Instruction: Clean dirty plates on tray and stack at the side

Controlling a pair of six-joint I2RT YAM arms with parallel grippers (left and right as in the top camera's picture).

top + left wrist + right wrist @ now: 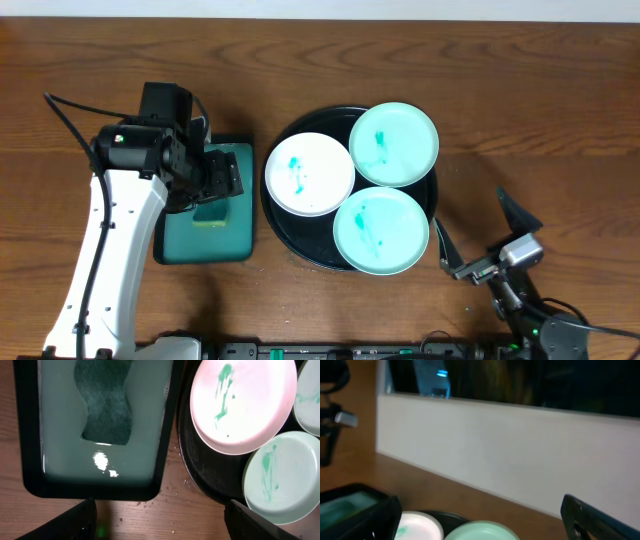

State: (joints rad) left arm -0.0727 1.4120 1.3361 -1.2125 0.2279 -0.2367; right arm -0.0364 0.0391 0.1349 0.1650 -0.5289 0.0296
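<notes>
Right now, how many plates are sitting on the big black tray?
3. The white plate is on the left side of the tray, the far green plate at its back right, and the near green plate at its front. None seems hidden.

Left tool spread open, pointing down, right tool spread wide, aimed forward

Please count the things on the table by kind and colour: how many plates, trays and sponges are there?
White plate: 1
Mint green plates: 2
Round black tray: 1
Rectangular dark green tray: 1
Sponge: 1
Total: 6
</notes>
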